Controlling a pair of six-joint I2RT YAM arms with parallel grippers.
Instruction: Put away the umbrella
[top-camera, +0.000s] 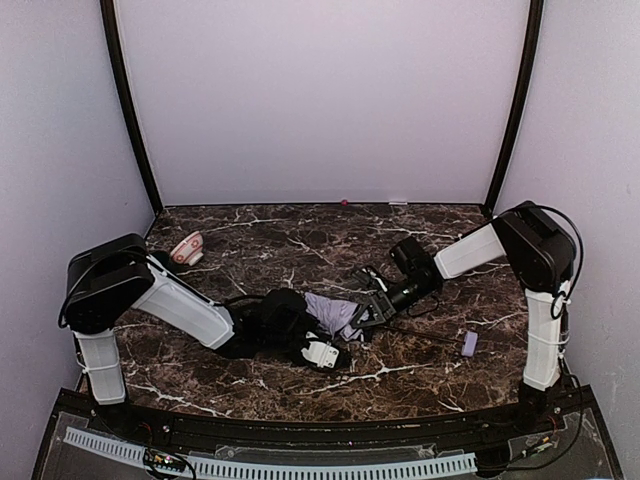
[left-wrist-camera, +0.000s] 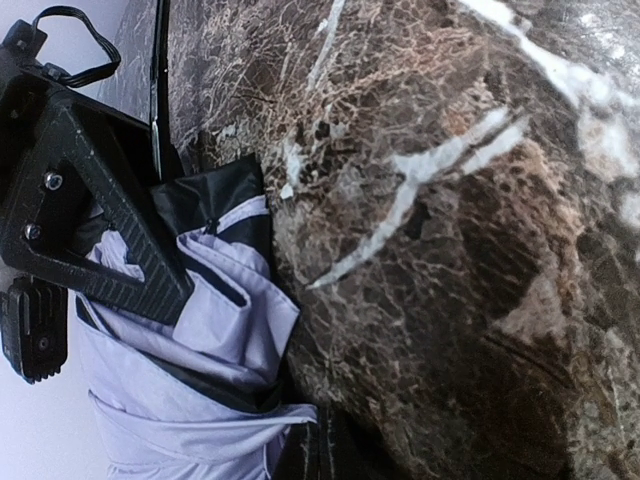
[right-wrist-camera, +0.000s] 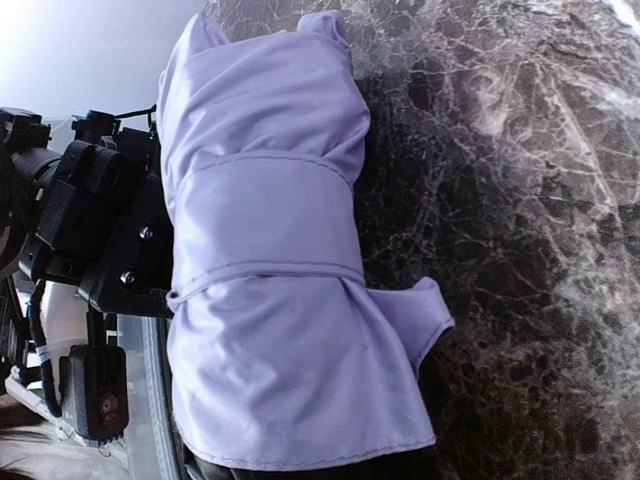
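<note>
At centre, bundled umbrella (top-camera: 335, 315); shaft visible

Red-patterned bowl (top-camera: 187, 248) at far left of dark veined marble table (top-camera: 300, 225), pale walls (top-camera: 320, 100)

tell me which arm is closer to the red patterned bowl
Left. The left arm passes close beside the bowl, on the same side of the table. The right arm reaches in from the opposite side, beyond the umbrella.
</note>
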